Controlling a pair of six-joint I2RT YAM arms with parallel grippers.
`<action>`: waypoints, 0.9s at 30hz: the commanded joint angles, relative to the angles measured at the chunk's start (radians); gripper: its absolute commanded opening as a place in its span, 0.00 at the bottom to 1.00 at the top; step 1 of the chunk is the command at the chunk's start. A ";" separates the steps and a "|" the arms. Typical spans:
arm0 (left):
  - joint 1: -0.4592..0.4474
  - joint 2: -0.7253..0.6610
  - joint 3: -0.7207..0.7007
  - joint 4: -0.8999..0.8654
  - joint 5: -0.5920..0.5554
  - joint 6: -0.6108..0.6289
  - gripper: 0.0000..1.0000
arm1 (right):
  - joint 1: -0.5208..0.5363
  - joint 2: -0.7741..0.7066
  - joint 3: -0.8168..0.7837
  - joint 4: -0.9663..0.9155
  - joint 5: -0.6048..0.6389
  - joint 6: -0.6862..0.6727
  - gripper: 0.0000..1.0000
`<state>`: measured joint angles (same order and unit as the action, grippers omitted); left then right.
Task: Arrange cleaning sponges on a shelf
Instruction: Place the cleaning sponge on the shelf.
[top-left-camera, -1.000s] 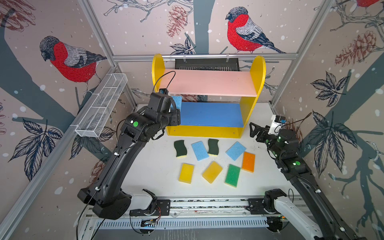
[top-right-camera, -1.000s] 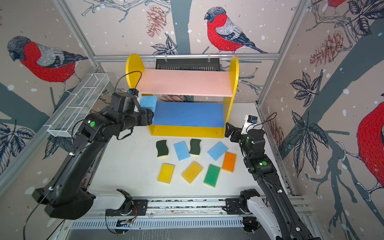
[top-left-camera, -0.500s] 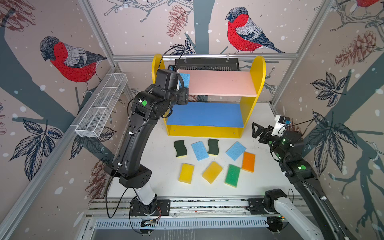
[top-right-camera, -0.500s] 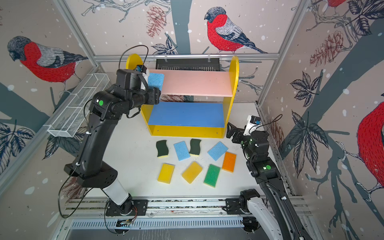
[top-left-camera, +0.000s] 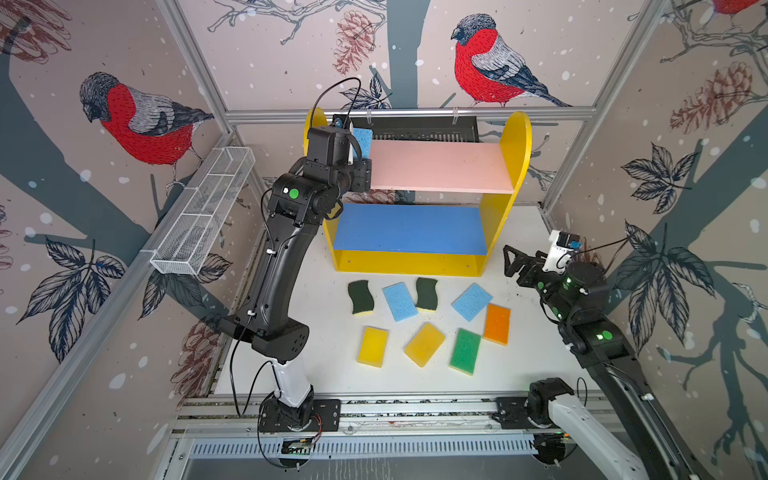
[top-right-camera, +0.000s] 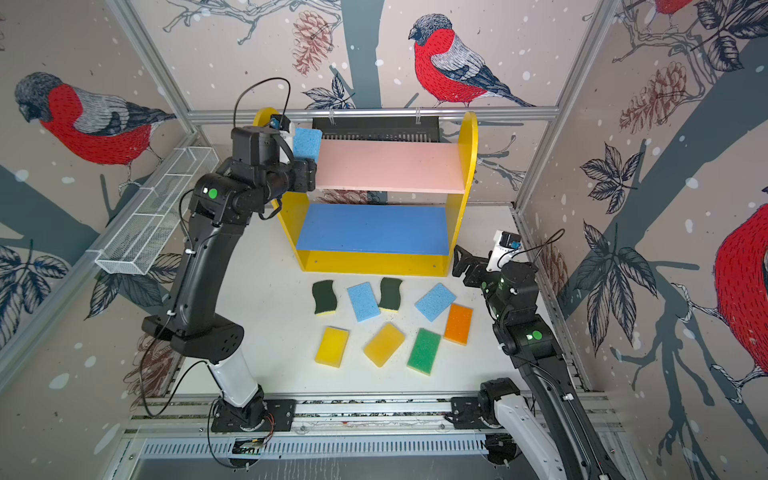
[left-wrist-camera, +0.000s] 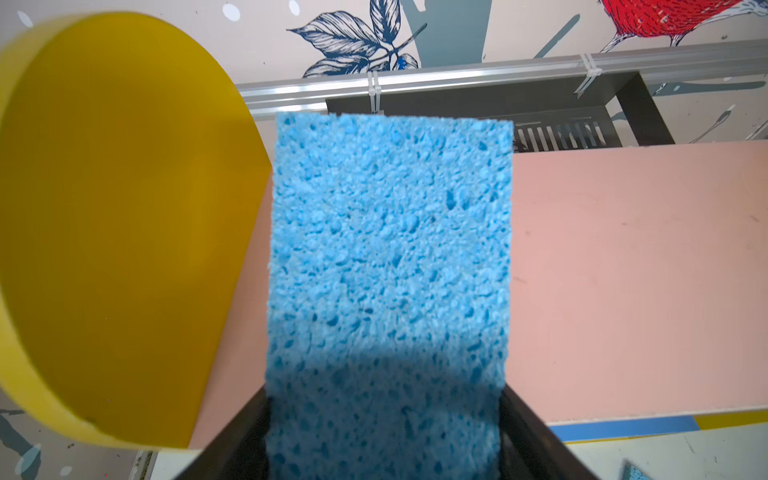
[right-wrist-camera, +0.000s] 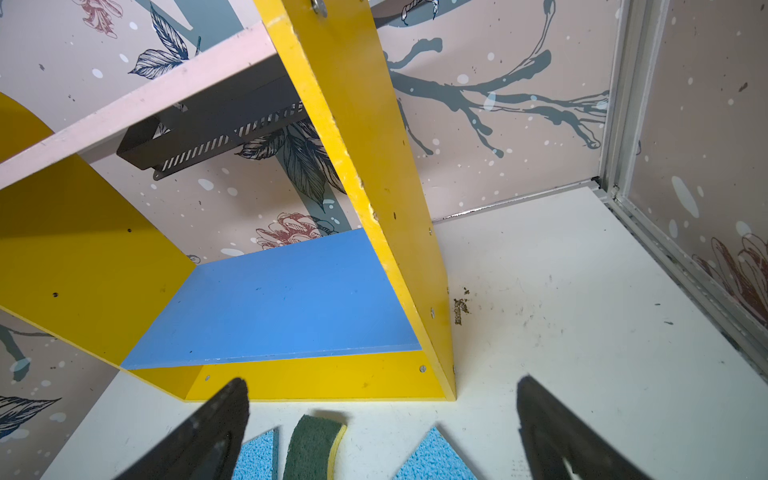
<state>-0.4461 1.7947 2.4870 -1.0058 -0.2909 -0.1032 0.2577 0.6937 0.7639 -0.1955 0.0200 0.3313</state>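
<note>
Pink board (left-wrist-camera: 623, 270), blue sponge (left-wrist-camera: 386, 249) between left claw (left-wrist-camera: 384, 392) fingers

Fingers (right-wrist-camera: 199, 432) spread wide facing shelf (right-wrist-camera: 353, 145), sponges (right-wrist-camera: 311, 451) near

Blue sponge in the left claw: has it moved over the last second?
Yes. The light blue sponge rose from beside the blue middle board to the left end of the pink top board.
</note>
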 joint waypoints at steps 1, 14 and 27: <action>0.004 -0.008 -0.017 0.099 -0.006 0.031 0.75 | 0.003 0.001 -0.012 0.021 0.020 -0.016 1.00; 0.009 0.027 -0.089 0.183 -0.041 0.000 0.75 | 0.005 0.008 -0.032 0.038 0.008 0.009 1.00; 0.017 0.041 -0.142 0.226 -0.041 -0.046 0.76 | 0.009 0.015 -0.049 0.045 0.003 0.005 1.00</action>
<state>-0.4297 1.8324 2.3463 -0.8394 -0.3206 -0.1314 0.2653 0.7090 0.7174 -0.1879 0.0265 0.3393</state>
